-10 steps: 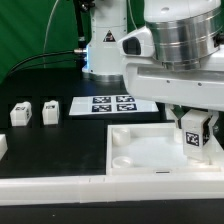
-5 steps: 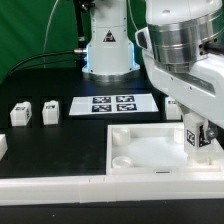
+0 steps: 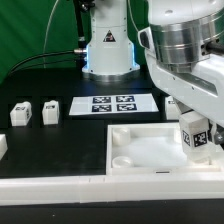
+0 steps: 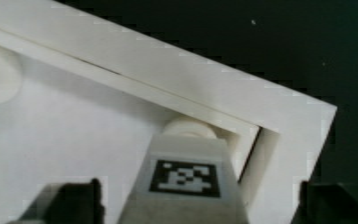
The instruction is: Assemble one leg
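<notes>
The leg [image 3: 195, 136] is a small white post with a square tag, standing upright in the near corner socket of the white tray [image 3: 135, 131] at the exterior view's right. In the wrist view the leg [image 4: 194, 165] rises from the round socket inside the tray's corner rim [image 4: 194, 72]. My gripper [image 3: 196, 126] is right over it. Its dark fingers [image 4: 80, 203] stand on either side of the leg with a gap showing on each side, so the gripper [image 4: 208, 207] is open.
Two more tagged white legs [image 3: 20, 113] [image 3: 50, 111] stand at the exterior view's left, and another white part [image 3: 2, 145] shows at that edge. The marker board [image 3: 112, 103] lies behind the tray. The arm's base [image 3: 108, 50] is at the back. A long white strip [image 3: 60, 188] runs along the front.
The hand has turned about its vertical axis and shifted slightly to the exterior view's right. The leg has turned with it and stays at the tray's corner.
</notes>
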`<move>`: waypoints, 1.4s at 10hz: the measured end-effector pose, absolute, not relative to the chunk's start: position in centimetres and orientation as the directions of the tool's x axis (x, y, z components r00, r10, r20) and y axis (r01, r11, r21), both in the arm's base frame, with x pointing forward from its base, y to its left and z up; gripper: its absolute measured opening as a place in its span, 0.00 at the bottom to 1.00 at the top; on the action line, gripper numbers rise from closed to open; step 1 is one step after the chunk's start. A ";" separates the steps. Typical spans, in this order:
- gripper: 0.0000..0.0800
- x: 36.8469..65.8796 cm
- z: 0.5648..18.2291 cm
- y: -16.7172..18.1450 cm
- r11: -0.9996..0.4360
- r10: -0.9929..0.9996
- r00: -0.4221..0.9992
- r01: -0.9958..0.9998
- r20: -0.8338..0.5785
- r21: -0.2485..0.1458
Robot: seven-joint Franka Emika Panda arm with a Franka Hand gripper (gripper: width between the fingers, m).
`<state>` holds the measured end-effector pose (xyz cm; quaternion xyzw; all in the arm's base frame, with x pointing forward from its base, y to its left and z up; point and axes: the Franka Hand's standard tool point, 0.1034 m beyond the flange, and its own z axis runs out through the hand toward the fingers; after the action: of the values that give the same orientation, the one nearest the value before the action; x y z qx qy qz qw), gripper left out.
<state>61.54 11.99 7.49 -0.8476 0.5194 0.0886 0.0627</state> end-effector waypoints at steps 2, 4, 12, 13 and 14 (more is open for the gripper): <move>0.80 61.3 7.4 12.2 -0.666 -0.719 0.661 -0.744 -0.214 -0.056; 0.81 61.3 7.4 11.8 -0.829 -0.525 0.830 -0.549 -0.191 -0.108; 0.81 61.7 7.5 11.0 -0.981 0.014 0.996 -0.004 -0.092 -0.196; 0.66 61.7 7.5 11.0 -0.981 0.014 0.996 -0.004 -0.092 -0.196; 0.49 61.7 7.5 11.0 -0.981 0.014 0.996 -0.004 -0.092 -0.196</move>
<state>61.69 11.00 7.51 -0.9941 -0.0026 0.0467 0.0982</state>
